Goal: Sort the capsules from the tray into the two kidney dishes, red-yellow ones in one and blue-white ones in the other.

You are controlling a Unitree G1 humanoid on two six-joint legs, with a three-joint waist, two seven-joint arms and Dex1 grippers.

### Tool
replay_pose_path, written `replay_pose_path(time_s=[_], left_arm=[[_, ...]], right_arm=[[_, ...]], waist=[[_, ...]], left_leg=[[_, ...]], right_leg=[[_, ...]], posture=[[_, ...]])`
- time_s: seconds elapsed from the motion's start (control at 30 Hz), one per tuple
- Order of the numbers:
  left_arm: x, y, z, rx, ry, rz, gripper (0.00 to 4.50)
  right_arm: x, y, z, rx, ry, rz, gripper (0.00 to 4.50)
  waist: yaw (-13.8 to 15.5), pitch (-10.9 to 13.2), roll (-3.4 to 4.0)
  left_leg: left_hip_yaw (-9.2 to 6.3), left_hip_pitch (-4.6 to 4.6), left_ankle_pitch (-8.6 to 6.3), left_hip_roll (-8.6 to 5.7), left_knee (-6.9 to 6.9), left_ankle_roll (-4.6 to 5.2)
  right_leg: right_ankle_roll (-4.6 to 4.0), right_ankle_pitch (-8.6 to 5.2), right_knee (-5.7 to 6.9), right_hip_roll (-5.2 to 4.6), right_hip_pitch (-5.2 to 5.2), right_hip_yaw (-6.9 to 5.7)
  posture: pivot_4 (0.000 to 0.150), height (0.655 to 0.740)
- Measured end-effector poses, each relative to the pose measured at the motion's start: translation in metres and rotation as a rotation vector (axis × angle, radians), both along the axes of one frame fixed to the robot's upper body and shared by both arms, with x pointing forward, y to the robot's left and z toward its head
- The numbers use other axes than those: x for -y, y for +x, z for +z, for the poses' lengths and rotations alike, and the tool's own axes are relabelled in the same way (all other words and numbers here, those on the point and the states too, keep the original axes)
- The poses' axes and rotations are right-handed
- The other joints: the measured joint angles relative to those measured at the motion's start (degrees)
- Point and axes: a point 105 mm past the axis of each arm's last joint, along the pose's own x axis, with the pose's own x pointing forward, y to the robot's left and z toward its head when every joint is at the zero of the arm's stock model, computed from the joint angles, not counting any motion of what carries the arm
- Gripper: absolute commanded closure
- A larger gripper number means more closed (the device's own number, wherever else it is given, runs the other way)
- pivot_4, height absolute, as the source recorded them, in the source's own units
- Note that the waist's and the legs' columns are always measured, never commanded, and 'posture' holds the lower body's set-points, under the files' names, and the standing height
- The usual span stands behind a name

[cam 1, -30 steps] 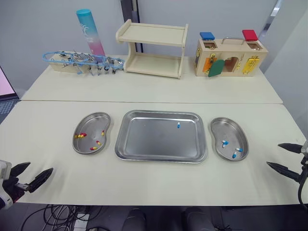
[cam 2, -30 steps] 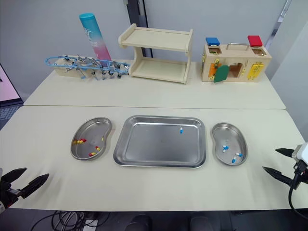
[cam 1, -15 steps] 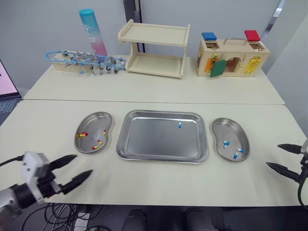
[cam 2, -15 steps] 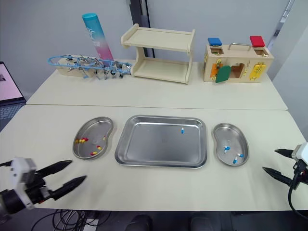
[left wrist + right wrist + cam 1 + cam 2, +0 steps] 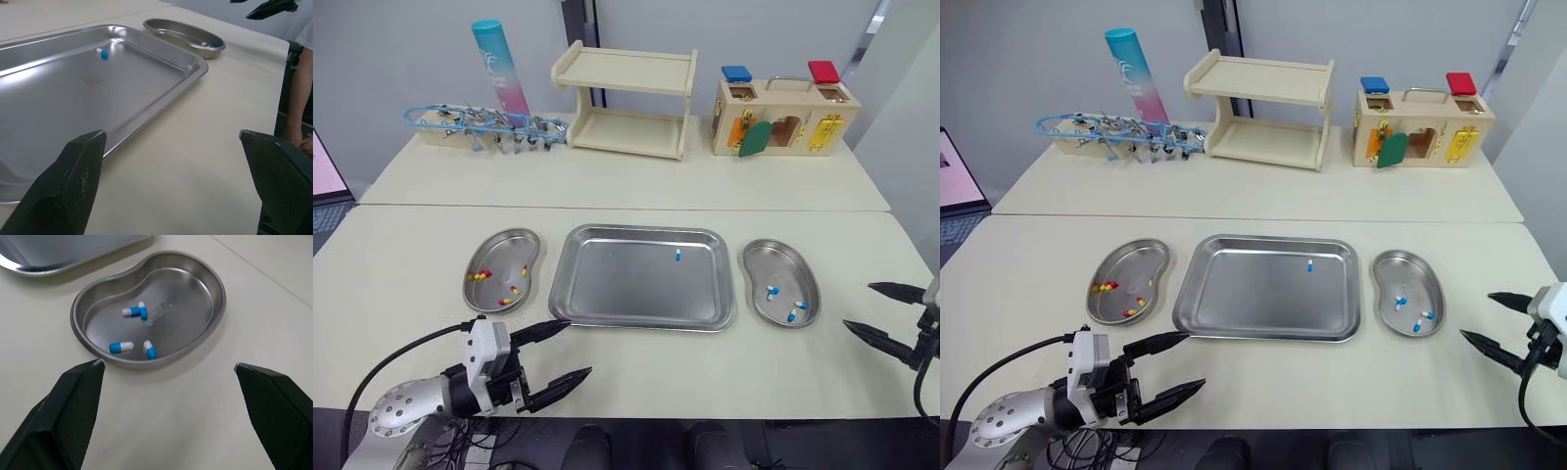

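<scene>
Left claw [image 5: 579,347] spread and empty, over the desk [image 5: 636,377] near the front-left corner of the tray [image 5: 607,294]. Right claw [image 5: 857,305] spread, just beside the right kidney dish [image 5: 773,262], which holds blue-white capsules [image 5: 132,311]. One blue-white capsule [image 5: 676,255] lies in the tray. Red-yellow capsules [image 5: 480,275] lie in the left kidney dish [image 5: 505,250].

Glossy metal tray [image 5: 617,289] and kidney dishes [image 5: 781,262], matt table [image 5: 636,186], smooth wooden shelf [image 5: 626,70].

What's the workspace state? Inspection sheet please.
Surface: cream tabletop, seam across middle.
Job's things: rectangular steel tray holds one blue-white capsule; left steel kidney dish holds red-yellow capsules; right steel kidney dish holds blue-white capsules.
Clutter: wooden shelf, wooden latch box, teal-pink tube, blue wire rack along back.
Grippers: left gripper open near tray's front-left corner; right gripper open beside right dish.
Cables: black cable from left arm.
Surroundings: grey wall; person's arm beside table.
</scene>
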Motion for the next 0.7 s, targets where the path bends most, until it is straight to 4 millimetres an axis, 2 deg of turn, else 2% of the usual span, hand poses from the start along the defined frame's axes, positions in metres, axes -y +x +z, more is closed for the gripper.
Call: replay_pose_path(time_s=[0.1, 0.17, 0.23, 0.37, 0.47, 0.57, 0.7], left_arm=[[-0.003, -0.001, -0.004, -0.001, 0.005, 0.011, 0.00], [-0.003, -0.001, -0.004, 0.005, 0.011, 0.008, 0.00], [-0.003, -0.001, -0.004, 0.010, 0.009, 0.006, 0.00], [-0.003, -0.003, -0.005, 0.015, 0.010, 0.010, 0.00], [-0.003, -0.002, -0.005, 0.018, 0.008, 0.018, 0.00], [-0.002, -0.002, -0.005, 0.016, 0.005, 0.027, 0.00], [0.000, -0.003, -0.005, 0.016, 0.000, 0.019, 0.00]], right_arm=[[-0.022, 0.007, 0.013, 0.022, 0.012, 0.058, 0.01], [-0.052, 0.019, 0.025, 0.056, 0.034, 0.127, 0.01], [-0.091, 0.028, 0.030, 0.071, 0.034, 0.216, 0.01], [-0.145, 0.052, 0.016, 0.061, 0.125, 0.194, 0.01], [-0.178, 0.067, 0.004, 0.045, 0.177, 0.151, 0.01], [-0.198, 0.081, -0.008, 0.032, 0.200, 0.076, 0.01], [-0.209, 0.098, -0.026, 0.008, 0.192, -0.050, 1.30]], waist=[[0.0, 0.0, 0.00], [-0.2, 0.0, 0.01], [-0.4, 0.0, 0.02], [0.0, 0.0, -0.06], [0.3, 0.0, -0.05], [0.2, 0.0, -0.05], [0.1, 0.0, -0.03]], left_leg=[[-0.01, 0.01, 0.00, 0.00, 0.00, 0.00], [-0.01, 0.02, 0.00, 0.01, 0.00, 0.00], [-0.08, 0.00, 0.00, 0.03, -0.01, 0.00], [-0.11, -0.12, 0.00, 0.01, 0.00, -0.01], [-0.15, -0.16, 0.01, -0.01, 0.00, -0.01], [-0.15, -0.17, 0.01, 0.00, 0.00, -0.01], [-0.14, -0.17, 0.01, 0.00, -0.01, -0.01]], right_leg=[[0.00, 0.00, 0.00, 0.00, 0.01, -0.01], [0.00, 0.00, 0.01, 0.01, -0.01, 0.00], [-0.01, -0.01, 0.03, 0.03, -0.02, -0.06], [-0.01, 0.00, -0.01, 0.02, -0.09, -0.09], [-0.02, 0.00, 0.02, 0.00, -0.15, -0.12], [-0.02, 0.00, 0.03, 0.01, -0.17, -0.12], [-0.02, 0.00, 0.08, 0.01, -0.22, -0.10]], posture=[[0.150, 0.7400], [0.150, 0.7400], [0.150, 0.7400], [0.150, 0.7400], [0.150, 0.7400], [0.150, 0.7400], [0.150, 0.7400]])
